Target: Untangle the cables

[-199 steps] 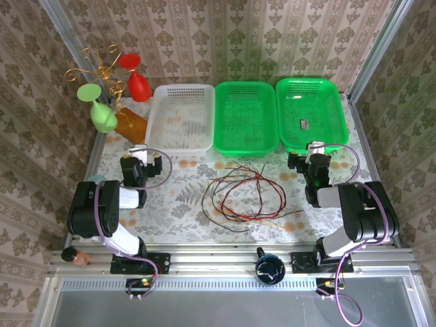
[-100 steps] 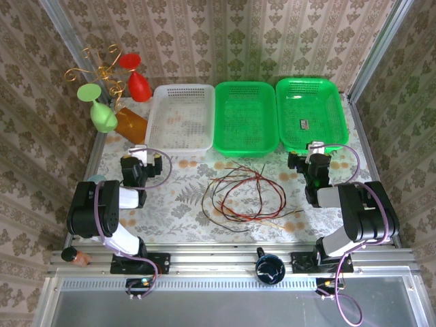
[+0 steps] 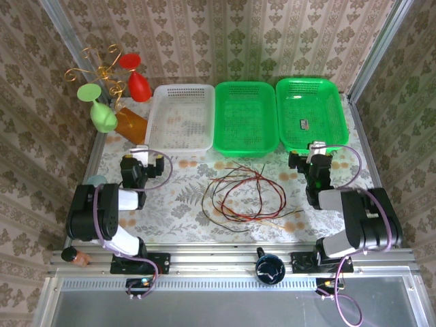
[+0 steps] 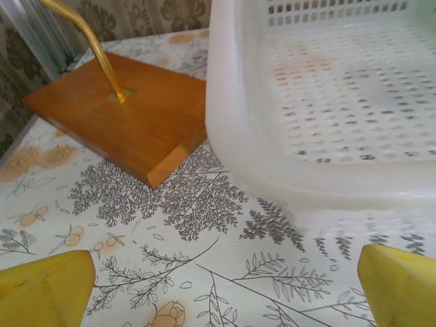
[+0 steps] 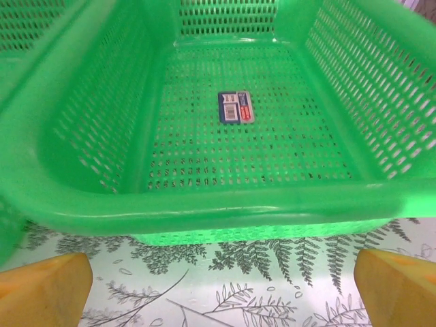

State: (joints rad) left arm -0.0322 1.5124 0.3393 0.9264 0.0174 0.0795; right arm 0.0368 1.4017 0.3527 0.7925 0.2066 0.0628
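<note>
Loosely coiled cables (image 3: 244, 197) lie untouched on the table (image 3: 178, 206).

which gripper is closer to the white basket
Left. The left gripper sits just in front of the white basket; the right gripper is well off to the right, facing the right-hand green basket.
</note>
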